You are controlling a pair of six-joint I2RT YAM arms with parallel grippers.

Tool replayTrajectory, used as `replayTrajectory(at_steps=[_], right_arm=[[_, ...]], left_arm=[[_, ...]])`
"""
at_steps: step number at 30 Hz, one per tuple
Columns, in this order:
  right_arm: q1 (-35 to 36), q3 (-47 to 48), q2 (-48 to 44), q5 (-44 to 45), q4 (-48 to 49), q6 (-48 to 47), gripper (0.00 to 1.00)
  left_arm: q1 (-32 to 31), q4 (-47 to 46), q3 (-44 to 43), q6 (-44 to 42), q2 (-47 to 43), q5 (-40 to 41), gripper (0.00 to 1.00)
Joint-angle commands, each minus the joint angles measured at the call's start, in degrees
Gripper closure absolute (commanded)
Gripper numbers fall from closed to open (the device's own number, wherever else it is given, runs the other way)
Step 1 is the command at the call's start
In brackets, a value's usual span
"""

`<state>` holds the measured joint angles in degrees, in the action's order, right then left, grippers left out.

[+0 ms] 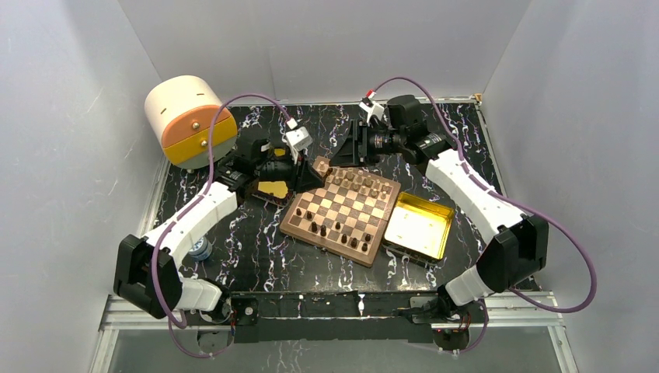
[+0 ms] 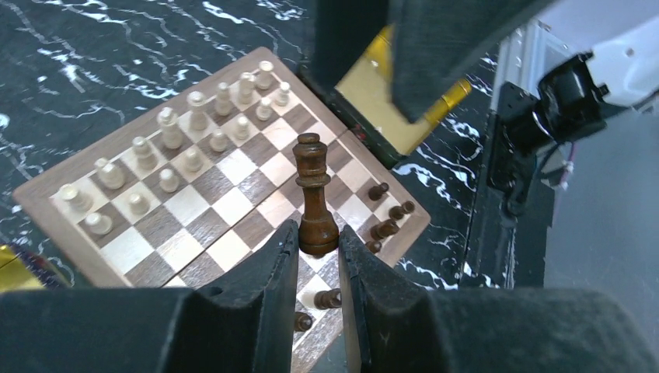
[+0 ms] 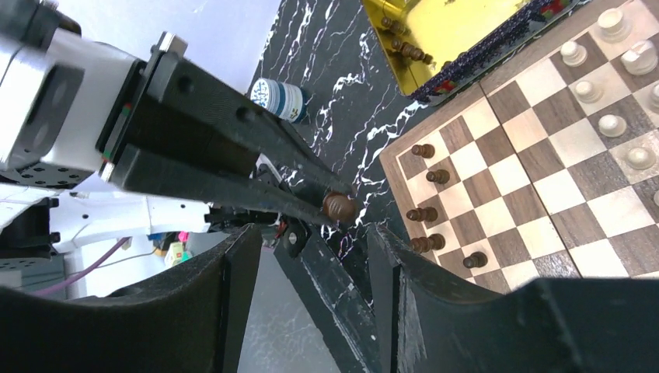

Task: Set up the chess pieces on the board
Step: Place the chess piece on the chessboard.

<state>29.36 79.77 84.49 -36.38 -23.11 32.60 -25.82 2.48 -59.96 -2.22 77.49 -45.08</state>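
The board (image 1: 342, 214) lies at the table's middle, turned at an angle. Light chess pieces (image 2: 167, 128) fill two rows along one side. A few dark pieces (image 2: 385, 229) stand along the opposite side. My left gripper (image 2: 319, 242) is shut on the base of a tall dark crowned piece (image 2: 312, 186), which it holds nearly level above the board's far-left corner (image 1: 320, 167). My right gripper (image 3: 312, 237) is open, its fingers (image 3: 233, 295) close to the left gripper's tips, and the dark piece's top (image 3: 339, 206) shows just beyond its gap. In the top view my right gripper (image 1: 351, 148) hangs over the board's far edge.
A gold tray (image 1: 420, 225) sits against the board's right side. Another gold tray (image 3: 458, 27), beside the board's left side, holds dark pieces. A cream and orange round drawer box (image 1: 190, 120) stands at the back left. A small blue-and-white bottle (image 1: 200, 249) lies by the left arm.
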Motion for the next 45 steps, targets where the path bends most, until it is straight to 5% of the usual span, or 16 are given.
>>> replayTrajectory(at_steps=[1,19,31,36,37,38,45], right_arm=[[-0.06,4.18,1.74,-3.92,-3.60,-2.50,0.39],[0.41,-0.51,4.34,-9.65,-1.17,-0.96,0.55],[0.50,-1.70,3.52,-7.88,0.00,-1.41,0.90],[0.45,-1.99,1.80,-2.67,-1.45,-3.30,0.92],[0.51,-2.17,1.22,-0.73,-2.12,-3.90,0.93],[0.52,-2.58,0.68,0.94,-2.45,-4.35,0.93],[0.56,-5.58,-3.70,12.16,-5.13,-8.12,0.93]], left_arm=[[-1.18,-4.08,1.75,-3.84,-3.25,-5.06,1.00],[-2.29,-7.39,4.63,-3.93,-4.46,-7.37,1.00],[-2.41,-7.67,6.09,-5.21,-5.29,-5.92,0.99],[-2.39,-6.99,6.31,-1.81,-4.93,1.01,0.61],[-2.39,-6.52,6.34,-1.09,-4.90,2.44,0.46],[-2.39,-5.91,6.56,-0.69,-4.90,3.99,0.16],[-2.30,-6.22,8.29,7.83,-5.23,16.92,0.09]])
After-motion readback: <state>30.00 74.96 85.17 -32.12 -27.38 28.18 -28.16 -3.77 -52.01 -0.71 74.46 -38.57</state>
